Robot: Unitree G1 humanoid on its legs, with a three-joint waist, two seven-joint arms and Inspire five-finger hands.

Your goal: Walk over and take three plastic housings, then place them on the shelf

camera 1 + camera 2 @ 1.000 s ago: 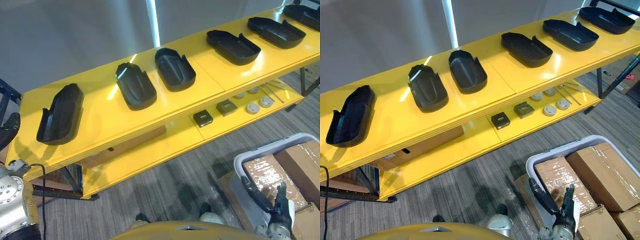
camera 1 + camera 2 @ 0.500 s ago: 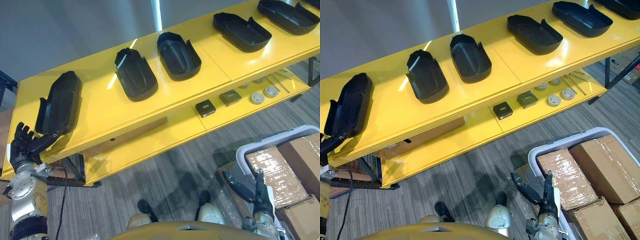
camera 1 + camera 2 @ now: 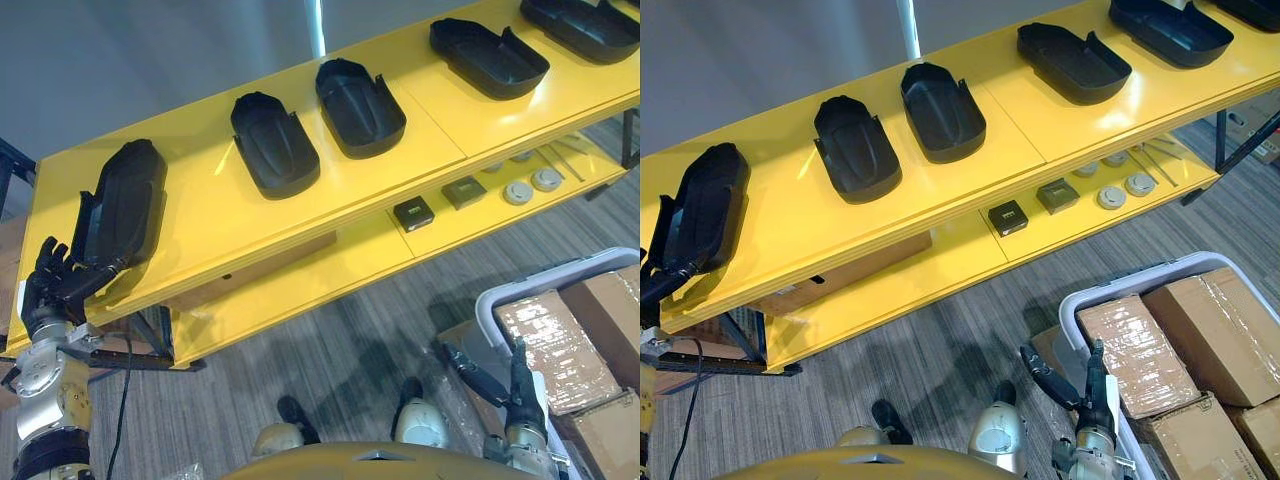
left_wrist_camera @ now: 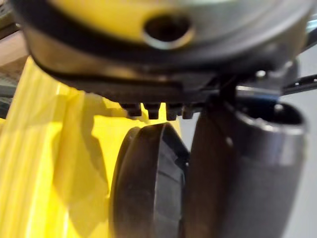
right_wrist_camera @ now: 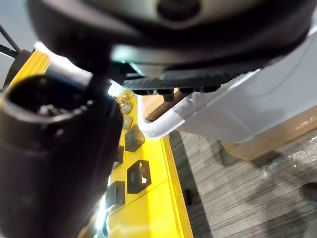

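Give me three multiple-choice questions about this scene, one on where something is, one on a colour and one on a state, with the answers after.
1. The left hand is at:
A the leftmost housing
B the bin
C the discs

2. The shelf is:
A blue
B white
C yellow

3. The right hand is:
A shut on a housing
B open and empty
C shut on a box

Answers:
1 A: it reaches that housing's near end.
2 C: both of its boards are yellow.
3 B: its fingers are straight and hold nothing.
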